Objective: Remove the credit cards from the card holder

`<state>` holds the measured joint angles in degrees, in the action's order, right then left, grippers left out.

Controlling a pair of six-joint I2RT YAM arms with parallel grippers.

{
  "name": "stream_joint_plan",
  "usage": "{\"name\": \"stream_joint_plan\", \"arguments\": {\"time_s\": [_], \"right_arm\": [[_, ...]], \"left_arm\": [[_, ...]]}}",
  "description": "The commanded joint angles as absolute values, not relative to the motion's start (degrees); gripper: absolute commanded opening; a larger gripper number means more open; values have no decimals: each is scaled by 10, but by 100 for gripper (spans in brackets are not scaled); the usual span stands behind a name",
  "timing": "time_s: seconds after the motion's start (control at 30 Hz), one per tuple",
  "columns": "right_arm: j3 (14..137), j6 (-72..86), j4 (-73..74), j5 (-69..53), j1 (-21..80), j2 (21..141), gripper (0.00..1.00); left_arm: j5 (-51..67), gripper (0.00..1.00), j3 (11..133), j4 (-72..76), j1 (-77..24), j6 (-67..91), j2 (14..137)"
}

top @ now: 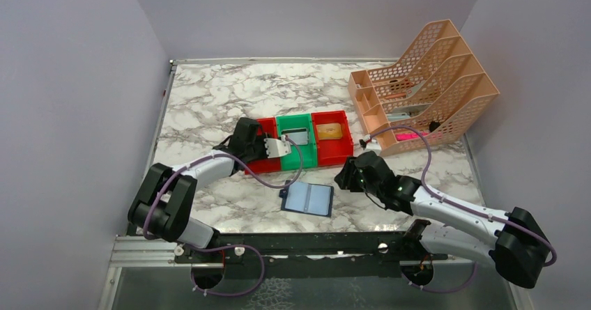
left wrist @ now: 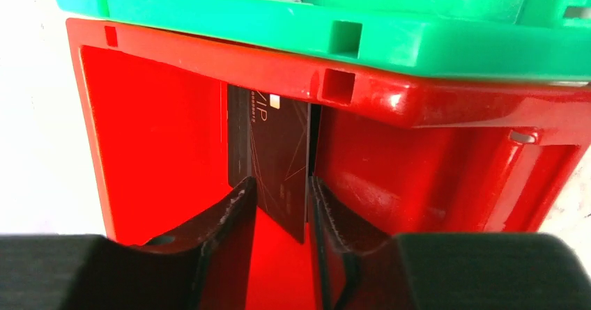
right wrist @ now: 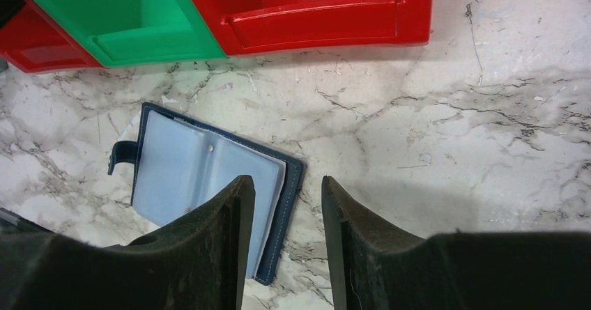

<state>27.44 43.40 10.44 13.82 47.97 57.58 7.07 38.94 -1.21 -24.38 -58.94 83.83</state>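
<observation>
While three bins (top: pixel 306 155) hold cards, the left gripper (left wrist: pixel 279 188) dips, jaws parted round the black card (left wrist: pixel 275 150); the right gripper (right wrist: pixel 287 184) hangs open, three o'clock of the card holder (right wrist: pixel 202 177).

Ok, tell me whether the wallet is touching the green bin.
Apart. The right wrist view shows a strip of bare marble table between the wallet and the green bin; the top view agrees.

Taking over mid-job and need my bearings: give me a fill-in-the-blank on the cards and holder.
The black card stands between the jaws of the left gripper, in a ___ bin.
The silver-grey card lies in the ___ bin.
The card holder on the table is ___, pale pockets up.
Missing words: red; green; open.
</observation>
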Motion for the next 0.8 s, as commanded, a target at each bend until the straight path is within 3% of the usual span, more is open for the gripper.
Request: {"name": "stream_joint_plan", "arguments": {"time_s": [0.0, 0.2, 0.37, 0.5, 0.67, 0.77], "right_arm": [[277, 439, 109, 135, 480, 578, 46], [277, 439, 109, 131, 479, 580, 46], [279, 444, 108, 127, 480, 583, 46], [279, 447, 104, 124, 480, 586, 46], [284, 448, 100, 124, 480, 595, 47], [287, 448, 105, 126, 480, 603, 47]], "left_arm": [[81, 38, 380, 0, -244, -586, 811], [89, 42, 369, -4, -243, -565, 769], [57, 66, 370, 24, -244, -489, 724], [2, 84, 397, 48, -244, -294, 683], [-65, 83, 468, -54, -243, 16, 682], [-34, 79, 496, -120, -244, 120, 707]]}}
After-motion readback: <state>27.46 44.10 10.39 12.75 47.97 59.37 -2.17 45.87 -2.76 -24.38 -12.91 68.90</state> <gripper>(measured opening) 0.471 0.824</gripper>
